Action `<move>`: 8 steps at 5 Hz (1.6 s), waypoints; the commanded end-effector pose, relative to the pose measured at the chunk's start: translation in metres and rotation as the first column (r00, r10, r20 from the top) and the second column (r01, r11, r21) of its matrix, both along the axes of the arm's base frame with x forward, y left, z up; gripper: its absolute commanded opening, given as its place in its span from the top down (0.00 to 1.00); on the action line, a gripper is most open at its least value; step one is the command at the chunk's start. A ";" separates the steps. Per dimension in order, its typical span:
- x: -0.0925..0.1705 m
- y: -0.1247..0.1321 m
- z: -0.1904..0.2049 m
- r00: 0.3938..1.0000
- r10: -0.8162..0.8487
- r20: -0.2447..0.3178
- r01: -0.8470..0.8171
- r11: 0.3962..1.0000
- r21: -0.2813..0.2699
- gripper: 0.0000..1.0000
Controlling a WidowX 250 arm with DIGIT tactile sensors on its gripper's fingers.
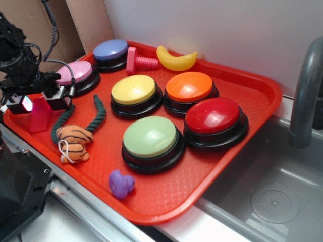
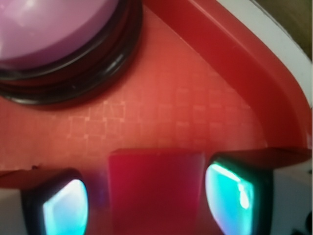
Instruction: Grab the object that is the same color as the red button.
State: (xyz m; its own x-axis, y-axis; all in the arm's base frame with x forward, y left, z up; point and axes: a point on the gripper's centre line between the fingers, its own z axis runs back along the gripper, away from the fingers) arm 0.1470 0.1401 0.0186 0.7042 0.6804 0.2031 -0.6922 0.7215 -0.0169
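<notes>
End effector (image 2: 155,196) straddling the red block (image 2: 154,188)

Fingers sit apart on either side, not yet pinching; the block looks light, stiff, slick — best squeezed on its flat sides.

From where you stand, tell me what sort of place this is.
Probably a kitchen counter made into a robot test bench: a steel sink with a grey tap at the right, and a red tray of coloured push buttons and small toys beside it.

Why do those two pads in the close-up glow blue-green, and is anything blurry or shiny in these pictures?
Wrist view: the fingertips shine teal, whether lit or reflecting is unclear; the red block between them looks soft and out of focus. Exterior view: sharper, with ceiling glare on the red button and green button.
</notes>
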 end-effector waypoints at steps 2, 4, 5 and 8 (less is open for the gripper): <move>-0.002 0.005 0.019 1.000 -0.003 0.015 0.002 1.000 0.022 1.00; 0.013 -0.033 0.089 0.990 -0.139 0.002 0.139 0.990 0.000 1.00; 0.019 -0.063 0.113 0.970 -0.241 0.020 0.241 0.970 -0.026 1.00; 0.021 -0.115 0.137 0.907 -0.420 0.020 0.420 0.903 -0.083 1.00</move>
